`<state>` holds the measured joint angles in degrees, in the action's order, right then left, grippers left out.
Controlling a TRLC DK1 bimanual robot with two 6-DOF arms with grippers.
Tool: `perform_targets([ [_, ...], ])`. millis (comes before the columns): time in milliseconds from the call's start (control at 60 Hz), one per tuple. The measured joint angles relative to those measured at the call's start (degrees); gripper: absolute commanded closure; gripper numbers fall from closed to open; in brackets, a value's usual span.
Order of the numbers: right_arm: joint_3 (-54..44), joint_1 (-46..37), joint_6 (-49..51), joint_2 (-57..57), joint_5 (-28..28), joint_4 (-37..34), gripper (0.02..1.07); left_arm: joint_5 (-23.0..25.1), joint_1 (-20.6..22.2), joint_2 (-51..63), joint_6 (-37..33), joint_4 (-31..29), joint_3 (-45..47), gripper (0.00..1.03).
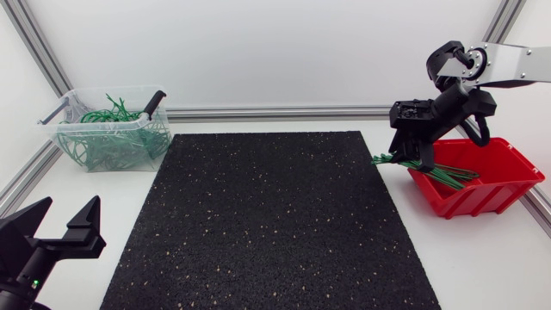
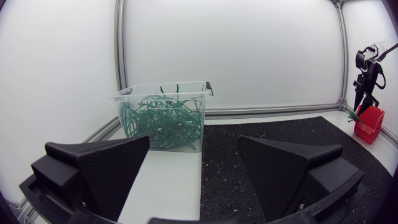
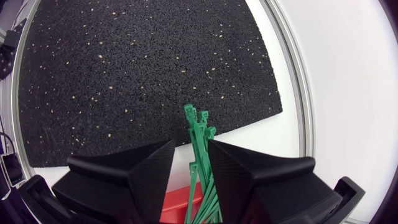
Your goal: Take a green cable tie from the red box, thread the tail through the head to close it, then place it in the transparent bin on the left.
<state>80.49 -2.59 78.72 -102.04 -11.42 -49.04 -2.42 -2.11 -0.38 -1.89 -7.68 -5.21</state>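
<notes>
Taking one tie out of the red box (image 1: pixel 482 200) seems to be the step in hand. The right pincer (image 1: pixel 411 159) hangs over the near-left corner of this box, at the right side of the desk (image 1: pixel 499 258). Its two fingers stand close together and are clamped on a small bunch of green cable ties (image 1: pixel 430 170), not on a single one. In the right wrist view several heads stick out ahead of the fingertips, above the edge of the black mat (image 1: pixel 267 224). The tails go back down into the box. From above, the bunch reaches out over the box wall toward the mat.

To do this step well, the arm should probably rise slowly and shake or tilt a little, so that the extra ties fall back into the box. If more than one tie comes along, the threading will likely be difficult, because the tails may tangle.

The left pincer (image 1: pixel 67 215) rests at the near-left corner of the desk with its fingers wide apart and nothing between them. The transparent bin (image 1: pixel 69 138), already holding many closed ties, stands at the far left, well apart from both pincers.
</notes>
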Motion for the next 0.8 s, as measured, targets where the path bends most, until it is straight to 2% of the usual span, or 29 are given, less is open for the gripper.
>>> perform_targets([
  [633, -0.4, 0.0, 0.6, -2.0, 0.4, 2.8, 0.83, 0.0, 0.0, 0.0, 0.0, 0.0, 0.0, 0.04],
  [717, -0.4, -0.1, 0.6, -2.0, 0.4, 2.8, 0.91, 0.0, 0.0, 0.0, 0.0, 0.0, 0.0, 0.04],
  [800, -0.4, -0.1, 0.7, -2.0, 0.4, 2.8, 0.92, 0.0, 0.0, 0.0, 0.0, 0.0, 0.0, 0.04],
])
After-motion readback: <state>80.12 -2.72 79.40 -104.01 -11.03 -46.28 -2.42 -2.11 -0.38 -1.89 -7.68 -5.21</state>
